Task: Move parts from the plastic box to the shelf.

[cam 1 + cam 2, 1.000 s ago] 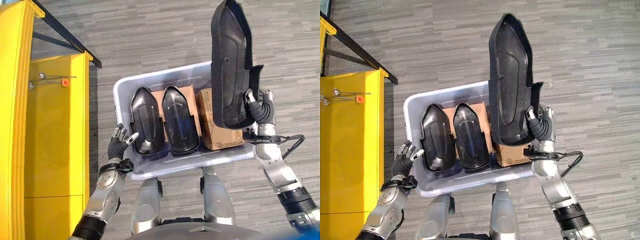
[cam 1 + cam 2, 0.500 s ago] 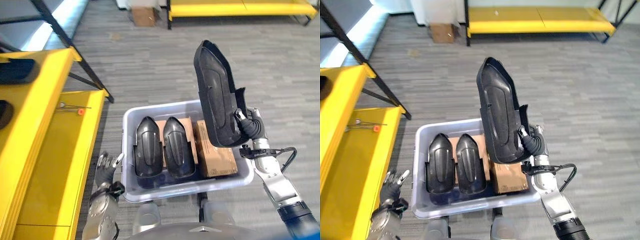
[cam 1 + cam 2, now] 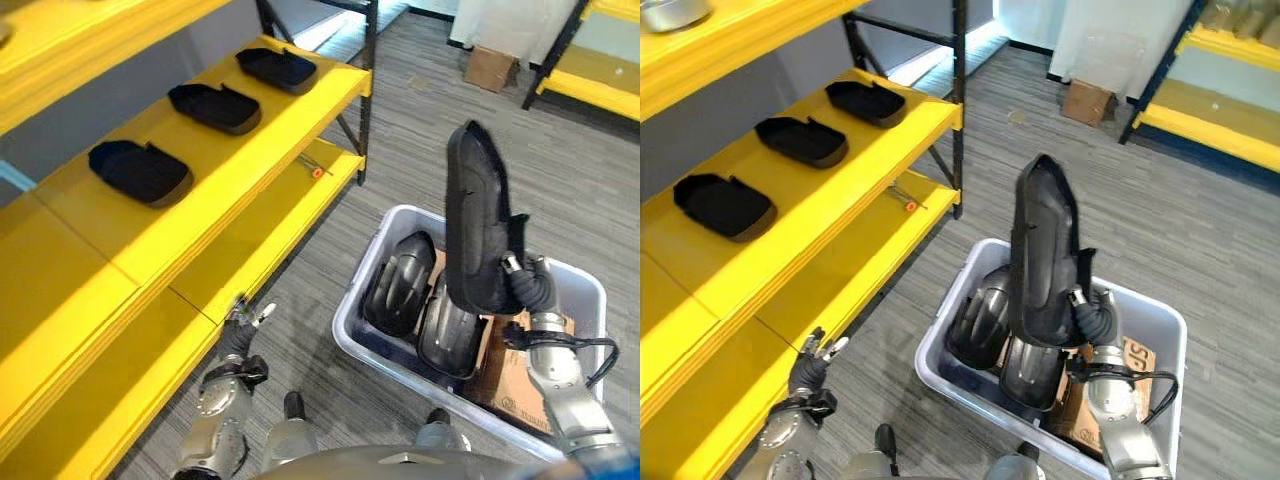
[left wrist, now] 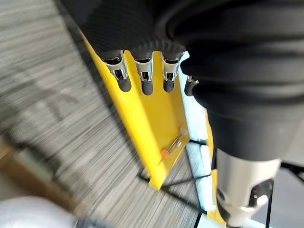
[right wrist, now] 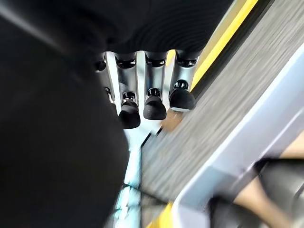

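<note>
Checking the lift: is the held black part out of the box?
Out: the right hand holds the long black plastic part upright above the grey plastic box.

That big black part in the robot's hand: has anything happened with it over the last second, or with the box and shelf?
The camera has swung toward the shelf, so the whole view shifted. The right hand keeps its grip on the black part, held upright above the plastic box, as before. Two black parts and a cardboard box stay in the box. The left hand remains open and idle.
</note>
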You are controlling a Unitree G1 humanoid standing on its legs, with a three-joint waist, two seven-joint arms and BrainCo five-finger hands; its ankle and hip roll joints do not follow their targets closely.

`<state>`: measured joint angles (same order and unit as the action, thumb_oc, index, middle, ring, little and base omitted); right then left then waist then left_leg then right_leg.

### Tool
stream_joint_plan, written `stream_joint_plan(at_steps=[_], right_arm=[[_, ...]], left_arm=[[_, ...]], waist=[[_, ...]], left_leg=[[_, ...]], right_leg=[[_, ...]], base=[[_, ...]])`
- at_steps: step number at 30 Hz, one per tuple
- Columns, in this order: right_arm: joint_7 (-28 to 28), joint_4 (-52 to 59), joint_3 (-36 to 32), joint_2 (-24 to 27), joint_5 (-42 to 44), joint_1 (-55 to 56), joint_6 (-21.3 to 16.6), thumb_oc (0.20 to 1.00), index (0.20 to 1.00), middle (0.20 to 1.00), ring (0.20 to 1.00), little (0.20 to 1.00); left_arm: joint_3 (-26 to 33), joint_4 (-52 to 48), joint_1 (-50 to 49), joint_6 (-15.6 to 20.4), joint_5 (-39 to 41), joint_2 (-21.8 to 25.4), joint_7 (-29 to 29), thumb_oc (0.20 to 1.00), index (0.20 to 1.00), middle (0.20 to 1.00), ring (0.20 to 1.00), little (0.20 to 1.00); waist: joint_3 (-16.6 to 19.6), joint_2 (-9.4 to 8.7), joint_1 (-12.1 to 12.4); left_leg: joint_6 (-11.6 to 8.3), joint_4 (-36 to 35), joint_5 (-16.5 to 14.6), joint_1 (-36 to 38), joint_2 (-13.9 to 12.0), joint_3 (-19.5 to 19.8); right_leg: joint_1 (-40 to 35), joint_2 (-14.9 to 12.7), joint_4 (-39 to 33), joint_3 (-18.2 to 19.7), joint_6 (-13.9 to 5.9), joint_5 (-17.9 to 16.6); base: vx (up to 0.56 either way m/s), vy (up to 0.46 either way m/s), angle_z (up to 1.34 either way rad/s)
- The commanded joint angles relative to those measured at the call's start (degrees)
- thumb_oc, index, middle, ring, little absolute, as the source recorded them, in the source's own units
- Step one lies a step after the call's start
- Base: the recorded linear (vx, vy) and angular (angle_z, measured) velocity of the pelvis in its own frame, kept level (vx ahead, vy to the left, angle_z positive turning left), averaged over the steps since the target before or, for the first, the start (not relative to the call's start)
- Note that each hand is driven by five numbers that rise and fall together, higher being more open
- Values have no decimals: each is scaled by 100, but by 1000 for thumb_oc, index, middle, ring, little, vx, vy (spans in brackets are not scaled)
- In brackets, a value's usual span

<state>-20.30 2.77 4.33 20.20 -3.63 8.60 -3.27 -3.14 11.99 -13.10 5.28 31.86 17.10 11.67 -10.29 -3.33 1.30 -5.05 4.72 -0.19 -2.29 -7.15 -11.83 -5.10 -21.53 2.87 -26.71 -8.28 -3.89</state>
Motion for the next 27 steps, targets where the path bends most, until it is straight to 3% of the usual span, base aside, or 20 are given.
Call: stream_joint_plan(at_steps=[1,2,5,7,8,9,11,12,15,17,18,20,23,27], right_arm=[[17,461,-83,468,87,-733,-328,200,200,200,200,200],[19,454,-73,462,88,-736,-329,200,200,200,200,200],[51,436,113,335,170,-988,-319,200,200,200,200,200],[37,435,140,272,148,-1018,-271,200,200,200,200,200],[15,425,156,256,147,-1048,-279,200,200,200,200,200],[11,425,178,250,138,-1043,-268,200,200,200,200,200],[8,370,212,232,146,-1079,-277,200,200,200,200,200],[18,356,197,252,161,-1072,-279,200,200,200,200,200],[-19,318,126,284,298,-1036,-333,200,200,200,200,200],[-7,348,88,308,358,-977,-367,200,200,200,200,200],[32,367,67,298,474,-887,-422,200,200,200,200,200],[106,416,20,290,494,-728,-425,200,200,200,200,200],[121,370,28,300,541,-772,-449,200,200,200,200,200],[156,367,-56,313,610,-633,-483,200,200,200,200,200]], left_arm=[[340,-495,-158,251,-213,-83,147,1000,1000,1000,1000,1000],[347,-492,-163,248,-213,-79,148,1000,1000,1000,1000,1000],[543,-548,-222,282,-208,-45,264,1000,1000,1000,1000,1000],[553,-531,-198,251,-287,10,281,1000,1000,1000,1000,1000],[532,-493,-148,245,-338,45,303,1000,1000,1000,1000,1000],[525,-495,-136,243,-367,74,320,1000,1000,1000,1000,1000],[414,-458,24,202,-453,152,323,1000,1000,1000,1000,1000],[330,-439,124,202,-443,180,308,1000,1000,1000,1000,1000],[142,-382,297,189,-472,95,279,1000,1000,1000,1000,1000],[95,-390,299,194,-440,43,260,1000,1000,1000,1000,1000],[67,-399,256,197,-454,-12,242,1000,1000,1000,1000,1000],[73,-419,190,165,-506,-81,199,1000,1000,1000,1000,1000],[80,-436,198,221,-571,-57,184,1000,1000,1000,1000,1000],[127,-445,64,220,-613,-137,208,1000,1000,1000,1000,1000]], waist=[[-76,137,120],[-57,137,118],[-77,-23,371],[-123,-30,415],[-172,-33,386],[-202,29,362],[-256,146,218],[-296,218,77],[-373,292,-284],[-439,195,-397],[-426,66,-413],[-356,31,-394],[-311,35,-408],[-132,43,-340]], left_leg=[[94,-90,108,-175,-243,88],[52,-97,11,-125,-253,140],[279,57,-250,-313,141,189],[534,49,-380,-285,444,387],[683,10,-243,-337,619,435],[767,-49,-246,-275,677,513],[851,-202,-211,-115,745,765],[854,-313,-151,-18,728,937],[812,-450,-122,264,726,1349],[779,-508,-136,377,844,1555],[742,-569,-144,402,952,1718],[713,-556,-148,442,991,1788],[661,-651,-101,473,899,1802],[548,-765,-58,573,738,1832]], right_leg=[[63,-87,115,-61,-286,-137],[30,-69,126,11,-354,-69],[50,-447,188,-135,-579,-652],[184,-752,833,53,-538,-1093],[313,-888,1125,181,-415,-1298],[448,-877,1483,336,-345,-1229],[802,-383,1951,1109,-165,-986],[1105,139,2054,1617,-12,-597],[1638,1364,1630,2547,227,310],[1662,1773,1172,2829,187,329],[1573,1979,558,2825,216,227],[1305,1864,474,2688,201,246],[1199,2016,314,2896,241,211],[911,2006,12,2637,330,257]], base=[[38,180,35],[31,204,8],[77,273,8],[93,396,44],[49,350,85],[53,338,83],[112,210,69],[140,114,101],[184,17,112],[165,-97,89],[114,-135,165],[108,-147,124],[68,-156,27],[94,-153,-5]])
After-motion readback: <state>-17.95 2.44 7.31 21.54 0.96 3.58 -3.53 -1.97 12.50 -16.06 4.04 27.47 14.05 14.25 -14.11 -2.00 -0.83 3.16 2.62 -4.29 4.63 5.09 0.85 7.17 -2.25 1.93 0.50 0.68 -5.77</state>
